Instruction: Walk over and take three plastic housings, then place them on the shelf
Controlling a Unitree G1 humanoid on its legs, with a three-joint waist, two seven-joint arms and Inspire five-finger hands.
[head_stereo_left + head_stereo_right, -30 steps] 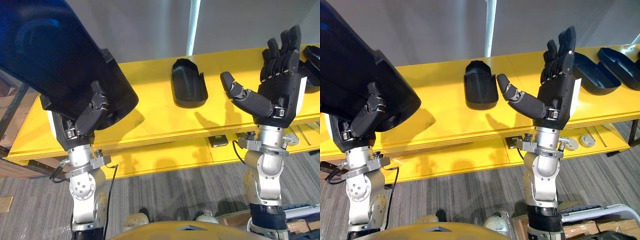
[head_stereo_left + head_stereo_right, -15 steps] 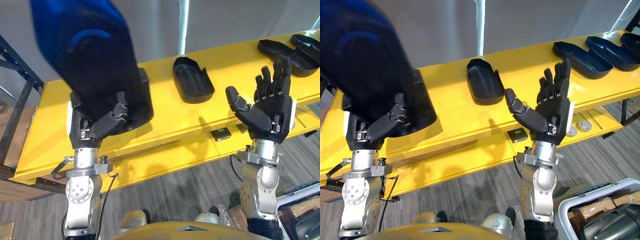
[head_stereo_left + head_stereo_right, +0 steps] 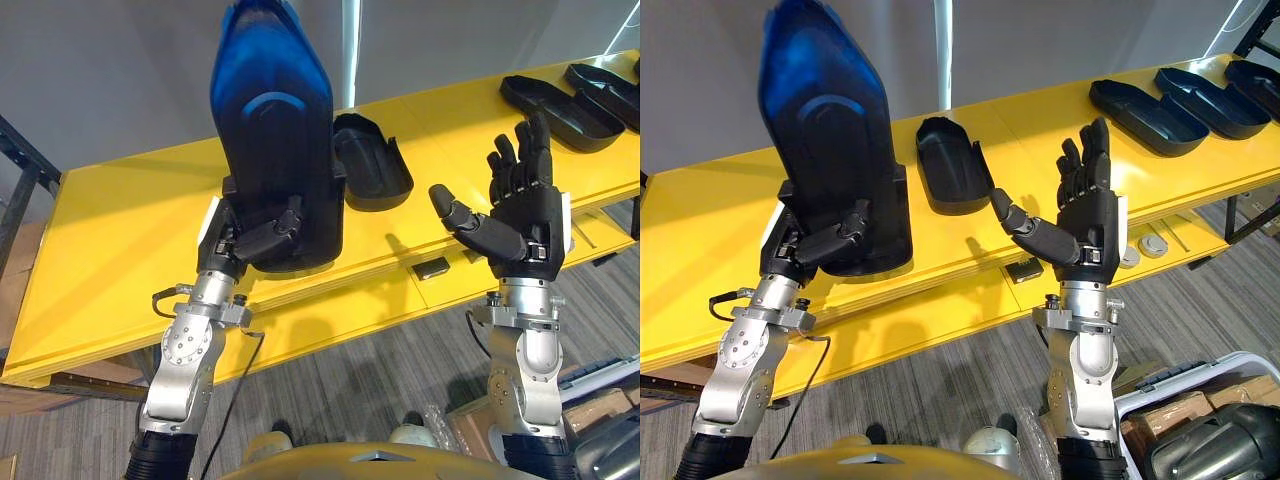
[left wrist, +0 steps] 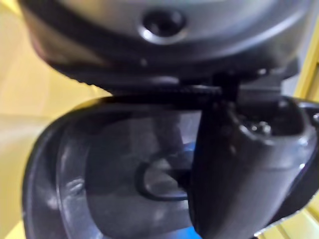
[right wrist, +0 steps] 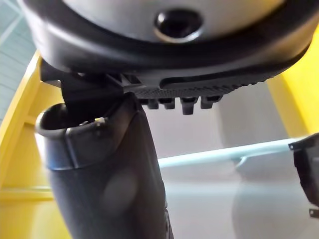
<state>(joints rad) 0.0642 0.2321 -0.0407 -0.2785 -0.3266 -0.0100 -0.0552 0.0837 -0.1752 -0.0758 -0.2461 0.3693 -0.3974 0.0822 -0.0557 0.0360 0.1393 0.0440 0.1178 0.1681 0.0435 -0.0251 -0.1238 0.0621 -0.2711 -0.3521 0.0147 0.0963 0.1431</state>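
My left hand (image 3: pixel 256 238) is shut on the lower end of a dark blue-black plastic housing (image 3: pixel 272 130), which stands upright above the yellow table (image 3: pixel 110 240). In the left wrist view the housing's hollow inside (image 4: pixel 94 174) shows past my thumb (image 4: pixel 239 169). My right hand (image 3: pixel 522 228) is raised in front of the table, open and holding nothing. A second housing (image 3: pixel 372 170) lies on the table between the two hands. Three more housings (image 3: pixel 1155 105) lie at the table's far right.
A lower yellow shelf under the tabletop carries a small dark block (image 3: pixel 433 268) and round parts (image 3: pixel 1152 245). A dark metal rack (image 3: pixel 22 175) stands at the far left. A white bin (image 3: pixel 1210 425) with boxes sits on the carpet at the lower right.
The camera has shifted. My left hand has swung its housing from tilted across the upper left to standing upright near the middle. The right hand stays open and now shows lower.
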